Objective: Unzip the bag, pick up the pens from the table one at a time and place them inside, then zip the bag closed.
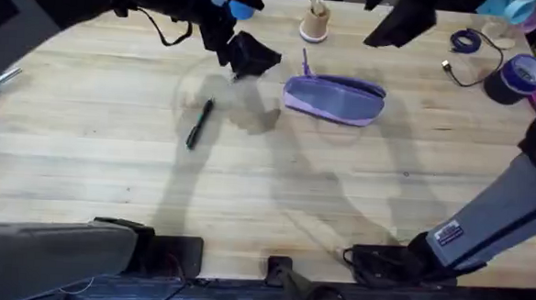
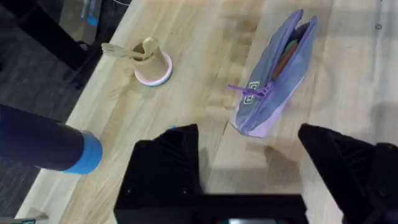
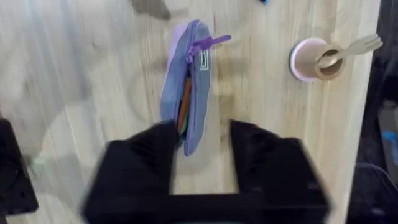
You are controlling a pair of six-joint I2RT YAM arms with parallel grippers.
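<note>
The bag is lying toward the far edge of the table, a little right of the middle, with its long axis running roughly along that far edge and dipping slightly toward the right. Its zipper is standing open along the top, and the purple pull tab is sticking out at the bag's left end, pointing toward the far edge. One pen is lying well to the left of the bag on bare planks, its long axis slanting from the far right down to the near left.

The left gripper is hanging just beyond the pen and to the left of the bag, its fingers spread wide and holding nothing. From the left wrist view the bag is showing end-on past the spread fingers, with the pull tab toward the camera and something orange showing inside the open mouth. The right gripper is hovering beyond the bag, toward the far edge, its fingers parted and holding nothing; here too the orange strip inside the mouth is showing, which the overhead view is not making out.

A small tan cup with a wooden utensil in it is standing near the far edge, just beyond the bag. A roll of purple tape is sitting by the far right corner.
</note>
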